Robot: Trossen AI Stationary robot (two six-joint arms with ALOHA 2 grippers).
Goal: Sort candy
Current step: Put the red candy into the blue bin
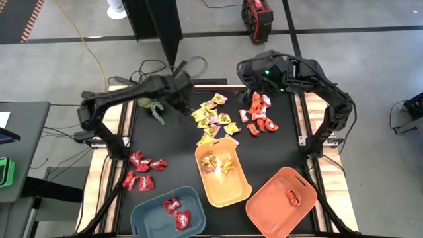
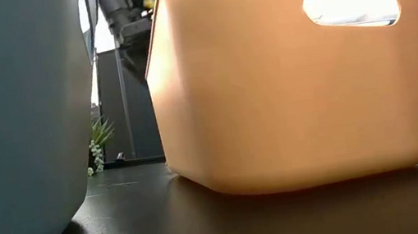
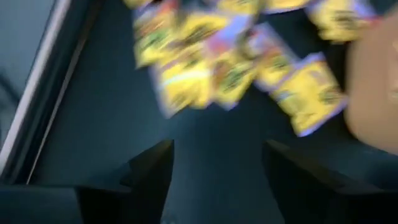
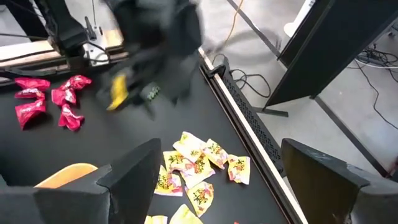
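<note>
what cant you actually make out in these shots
- Low view: the blue-grey bin and yellow bin block the candy and the right gripper.
- Left wrist view: the yellow candy is blurred; its markings are unreadable.
- High view: the candy in the orange bin is too small to identify.

overhead camera, table-level camera close behind bins (image 2: 287, 80)

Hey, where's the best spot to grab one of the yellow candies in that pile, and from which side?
Probably an outlying yellow candy on the pile's edge, toward the yellow bin. It lies flat on the black table, so come straight down from above and pinch across its narrow width or a crimped wrapper end. The left end effector is open beside the pile, so it looks better placed.
</note>
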